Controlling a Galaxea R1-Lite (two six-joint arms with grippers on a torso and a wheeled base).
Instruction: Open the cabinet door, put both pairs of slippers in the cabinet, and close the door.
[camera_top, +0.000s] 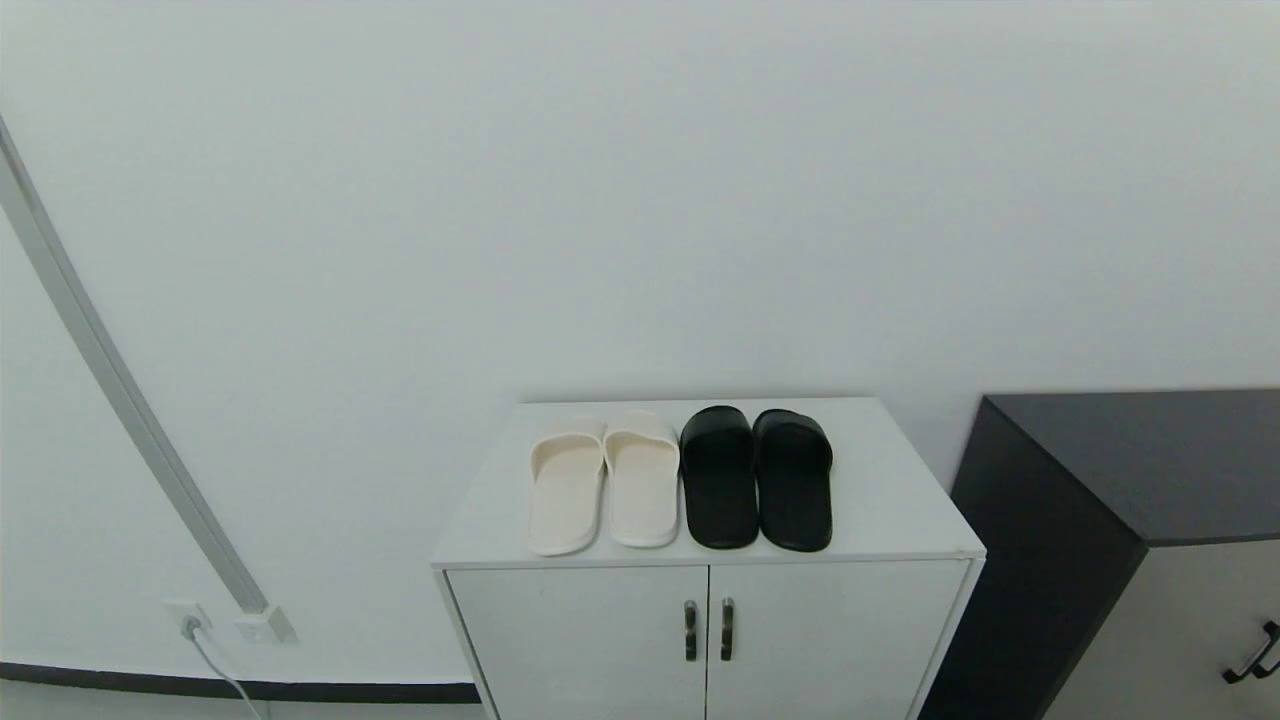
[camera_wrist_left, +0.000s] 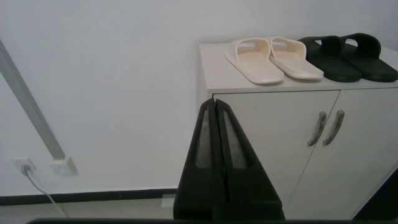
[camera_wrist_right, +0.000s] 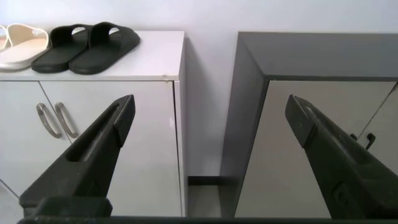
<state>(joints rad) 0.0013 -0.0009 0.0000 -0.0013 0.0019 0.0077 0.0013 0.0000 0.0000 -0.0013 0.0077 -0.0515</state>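
Note:
A white cabinet (camera_top: 600, 640) stands against the wall with both doors shut and two metal handles (camera_top: 707, 629) at the middle seam. On its top lie a pair of cream slippers (camera_top: 603, 483) and, to their right, a pair of black slippers (camera_top: 757, 478). My left gripper (camera_wrist_left: 216, 104) is shut with nothing in it, held low in front of the cabinet's left side (camera_wrist_left: 267, 143); the cream slippers (camera_wrist_left: 273, 59) are above it. My right gripper (camera_wrist_right: 211, 109) is open and empty, pointing at the gap between the white cabinet (camera_wrist_right: 124, 137) and a dark one; the black slippers (camera_wrist_right: 87, 46) lie off to its side.
A dark grey cabinet (camera_top: 1120, 540) with a black handle (camera_top: 1255, 655) stands right of the white one, with a narrow gap between them. On the wall to the left run a slanted cable duct (camera_top: 110, 380) and a socket with a plugged cord (camera_top: 190, 620).

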